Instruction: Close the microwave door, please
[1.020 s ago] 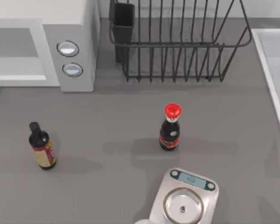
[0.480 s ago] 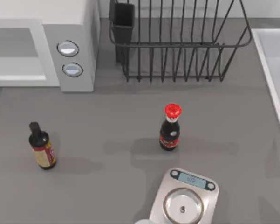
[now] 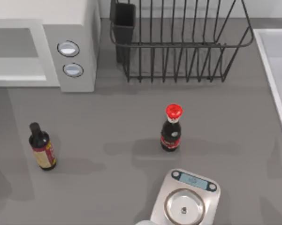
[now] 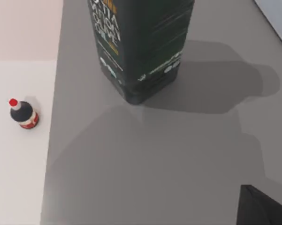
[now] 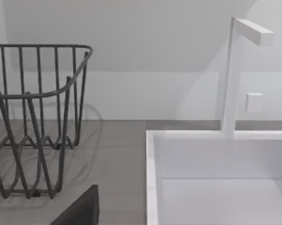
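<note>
The microwave (image 3: 80, 28) is a white box at the table's back left, with a grey panel of two round dials (image 3: 70, 58). Left of the panel its grey cavity (image 3: 11, 44) stands open to the front. The microwave door is out of view. A dark part of my left gripper (image 4: 262, 208) juts in at the edge of the left wrist view, over grey table near a big dark bottle (image 4: 141, 47). In the right wrist view a dark part of my right gripper (image 5: 80, 211) lies beside the wire rack (image 5: 33, 117) and a white sink (image 5: 152, 178).
A black wire dish rack (image 3: 178, 42) stands at the back middle. A black-capped bottle (image 3: 42, 152) stands at the left and a red-capped bottle (image 3: 171, 129) in the middle. A steel scale (image 3: 187, 199) sits at the front. The sink (image 3: 272, 61) borders the right side.
A dark shadow has spread over the table's left edge, in front of the microwave. The bottles, rack and scale have not moved.
</note>
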Motion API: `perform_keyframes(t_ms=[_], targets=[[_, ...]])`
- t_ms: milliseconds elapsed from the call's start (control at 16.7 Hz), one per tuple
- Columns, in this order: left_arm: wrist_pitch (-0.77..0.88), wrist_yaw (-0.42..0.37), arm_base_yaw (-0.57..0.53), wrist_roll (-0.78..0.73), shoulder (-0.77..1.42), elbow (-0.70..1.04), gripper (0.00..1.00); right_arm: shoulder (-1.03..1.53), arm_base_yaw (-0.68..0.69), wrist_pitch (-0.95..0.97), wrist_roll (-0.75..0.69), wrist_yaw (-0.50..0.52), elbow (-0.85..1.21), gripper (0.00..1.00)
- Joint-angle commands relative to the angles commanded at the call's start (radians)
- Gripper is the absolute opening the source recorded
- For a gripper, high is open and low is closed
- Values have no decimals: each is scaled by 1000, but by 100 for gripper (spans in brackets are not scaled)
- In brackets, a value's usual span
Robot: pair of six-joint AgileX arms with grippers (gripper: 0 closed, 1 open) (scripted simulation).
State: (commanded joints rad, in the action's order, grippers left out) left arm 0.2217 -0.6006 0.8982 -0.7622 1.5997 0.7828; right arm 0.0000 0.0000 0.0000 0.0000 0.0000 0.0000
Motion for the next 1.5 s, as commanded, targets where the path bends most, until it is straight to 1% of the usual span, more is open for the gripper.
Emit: perform_keyframes(t_ms=[120, 360, 480, 600, 1020, 1140, 1380, 1500], targets=[[-20, 9, -18, 20, -30, -33, 0, 0, 0, 0, 0, 0, 0, 100], [-18, 5, -13, 21, -27, -35, 0, 0, 0, 0, 0, 0, 0, 100], [-23, 14, -28, 35, -43, -48, 0, 0, 0, 0, 0, 0, 0, 100], [-40, 41, -75, 79, -92, -91, 0, 0, 0, 0, 0, 0, 0, 100], [-118, 173, -299, 290, -322, -297, 0, 0, 0, 0, 0, 0, 0, 100], [-125, 185, -319, 309, -342, -315, 0, 0, 0, 0, 0, 0, 0, 100], [-123, 183, -317, 310, -339, -313, 0, 0, 0, 0, 0, 0, 0, 100], [-125, 208, -351, 340, -352, -322, 0, 0, 0, 0, 0, 0, 0, 100]])
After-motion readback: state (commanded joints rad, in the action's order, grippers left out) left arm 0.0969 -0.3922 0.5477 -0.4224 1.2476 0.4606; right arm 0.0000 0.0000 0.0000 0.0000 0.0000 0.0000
